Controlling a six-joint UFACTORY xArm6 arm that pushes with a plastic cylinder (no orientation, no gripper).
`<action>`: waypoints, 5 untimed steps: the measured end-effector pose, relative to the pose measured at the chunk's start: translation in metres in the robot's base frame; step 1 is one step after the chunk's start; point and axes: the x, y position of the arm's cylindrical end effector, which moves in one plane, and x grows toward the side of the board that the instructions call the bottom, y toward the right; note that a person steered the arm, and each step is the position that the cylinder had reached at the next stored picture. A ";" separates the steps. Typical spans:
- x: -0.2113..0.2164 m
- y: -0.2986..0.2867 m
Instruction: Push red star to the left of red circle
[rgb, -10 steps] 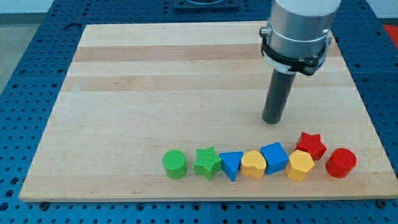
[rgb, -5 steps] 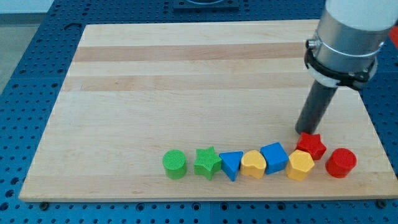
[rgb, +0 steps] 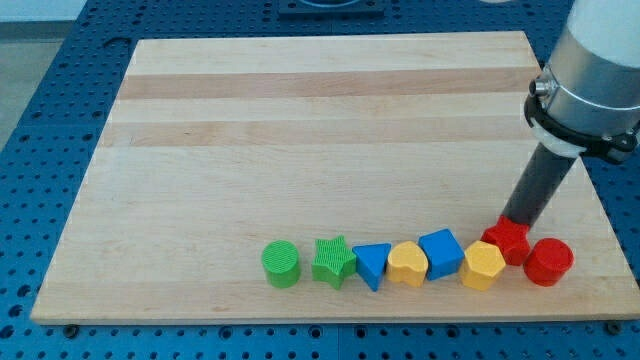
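Observation:
The red star (rgb: 506, 242) lies near the board's bottom right, touching the yellow hexagon (rgb: 483, 266) on its left. The red circle (rgb: 548, 262) sits just to its right, close beside it. My tip (rgb: 517, 220) rests on the board right at the star's upper edge, touching or nearly touching it. The rod slants up to the view's right towards the grey arm body (rgb: 592, 75).
A row of blocks runs along the board's bottom edge: green circle (rgb: 281, 264), green star (rgb: 333, 261), blue triangle (rgb: 372, 265), yellow heart (rgb: 407, 264), blue cube (rgb: 441, 254). The wooden board (rgb: 300, 130) lies on a blue perforated table.
My tip has moved right and down, from the board's middle right to the red star's upper edge. The star has shifted slightly down towards the red circle.

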 end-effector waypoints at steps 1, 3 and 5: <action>-0.031 -0.003; -0.044 -0.008; -0.006 -0.008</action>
